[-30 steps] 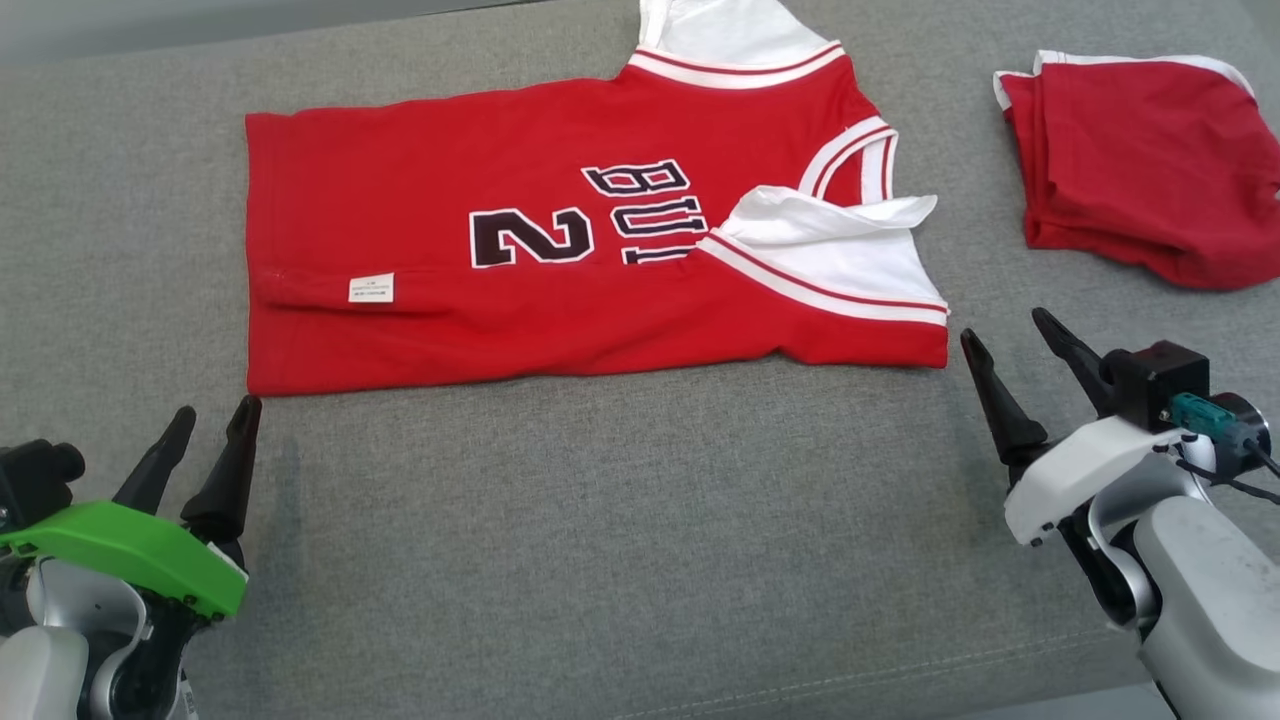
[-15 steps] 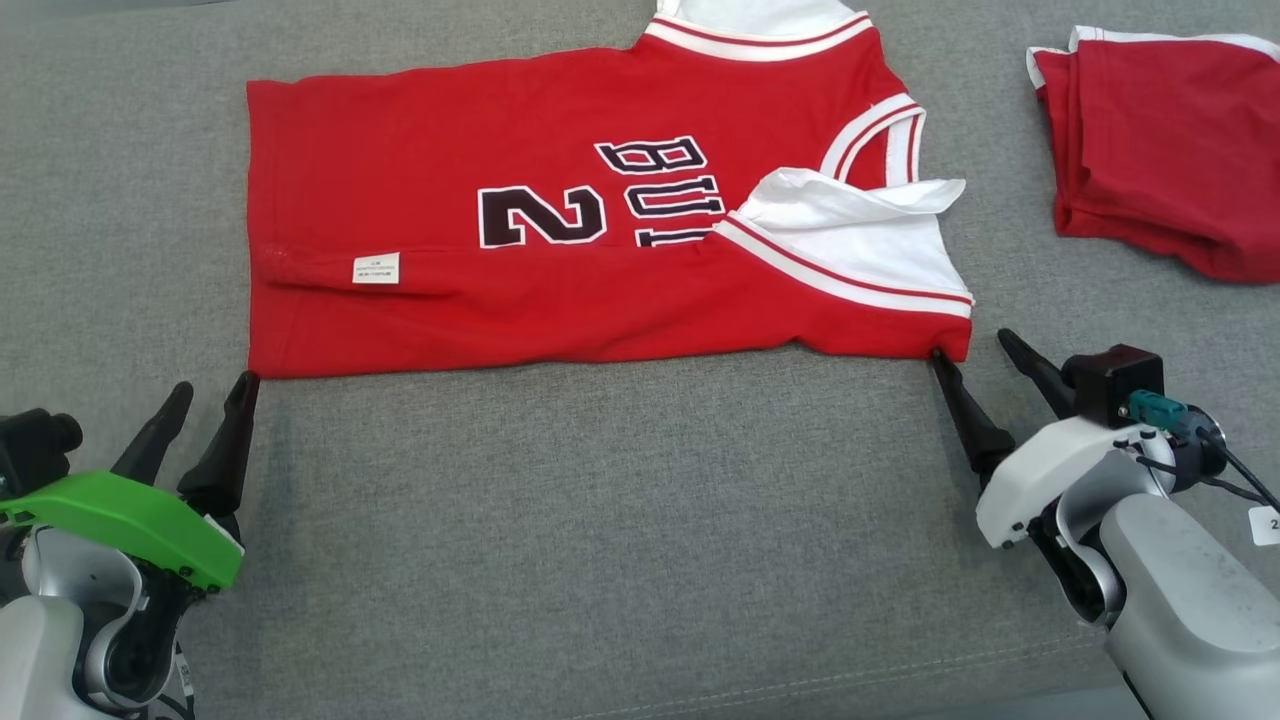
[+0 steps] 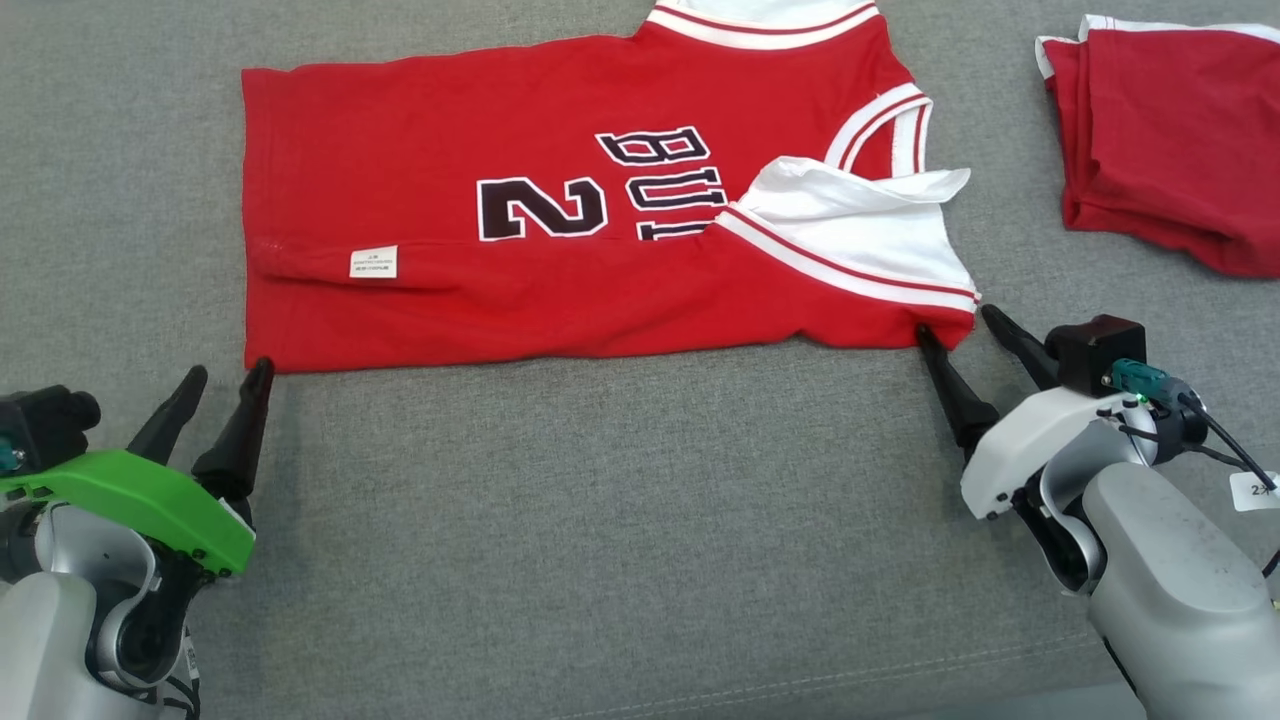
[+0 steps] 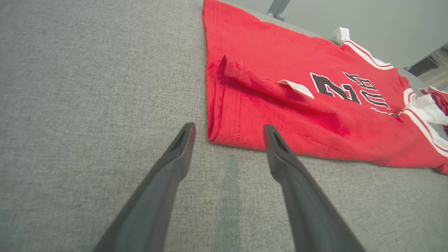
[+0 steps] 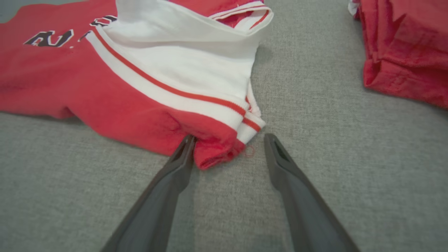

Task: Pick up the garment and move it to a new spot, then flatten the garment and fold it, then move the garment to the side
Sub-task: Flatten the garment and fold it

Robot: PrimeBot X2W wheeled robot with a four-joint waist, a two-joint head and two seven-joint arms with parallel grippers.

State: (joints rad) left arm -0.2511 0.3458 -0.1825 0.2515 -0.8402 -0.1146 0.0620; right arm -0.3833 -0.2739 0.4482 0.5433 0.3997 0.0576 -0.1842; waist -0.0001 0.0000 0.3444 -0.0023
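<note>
Jersey [image 3: 560, 270] in red with white trim lies spread on a grey cushion [image 3: 600, 520], its hem toward the robot's left and its collar toward the right, with a black 2 and black letters on the chest. Its near long side is folded over onto the front, so a small white label [image 3: 372, 262] shows by the hem and a white sleeve [image 3: 860, 235] lies turned up near the collar end. The left claw [image 3: 230, 368], under a green cover, is spread wide and holds nothing. It sits low over the cushion at the near hem corner, and in the head view the tip of 1 finger is right at that corner. In the left wrist view the corner lies just beyond the 2 tips, in line with the gap between them. The right claw [image 3: 955, 321], under a white cover, is also spread wide and grips nothing. In the right wrist view the near corner at the sleeve end sits between its 2 fingers, with 1 tip pressed against the red edge and the other apart from the cloth on bare cushion. A folded red cloth [image 3: 1170, 140] with white edging lies farther to the right, separated from the jersey by a strip of bare cushion.
</note>
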